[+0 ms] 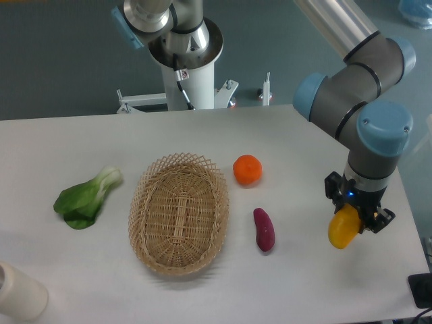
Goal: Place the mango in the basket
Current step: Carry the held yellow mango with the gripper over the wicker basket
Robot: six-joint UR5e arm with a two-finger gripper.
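The mango [342, 229] is a smooth yellow-orange fruit held in my gripper [352, 214] at the right side of the table, a little above the surface. The gripper is shut on its upper end; the lower end hangs free below the fingers. The basket [179, 213], a large oval tan wicker basket with a lattice rim, sits empty at the table's middle, well to the left of the gripper.
A round orange fruit [248, 169] lies right of the basket's far end. A dark purple sweet potato [264, 229] lies between basket and gripper. A green bok choy [86, 198] lies left. A white cylinder [20, 292] stands at the front left corner.
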